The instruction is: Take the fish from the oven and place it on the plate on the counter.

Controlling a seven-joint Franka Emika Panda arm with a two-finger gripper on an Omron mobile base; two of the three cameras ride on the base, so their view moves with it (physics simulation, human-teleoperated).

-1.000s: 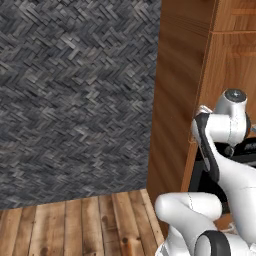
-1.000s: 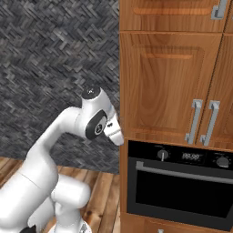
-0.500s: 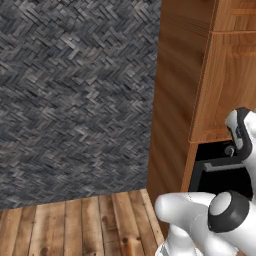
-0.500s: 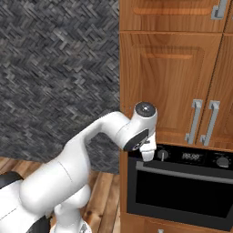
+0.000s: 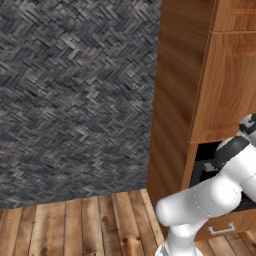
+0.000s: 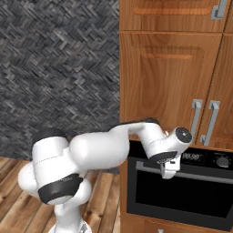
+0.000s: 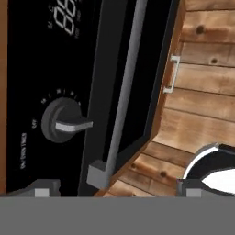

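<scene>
The gripper is seen with jaws spread wide and nothing held, poised just in front of the oven. Nearest it, the handle is found running between the fingertips' line of sight; a knob lies just beside, the display further along the panel. The door is judged closed. The fish is presumed inside, unseen. The task is judged barely begun: door opening, retrieval and placement are all left.
</scene>
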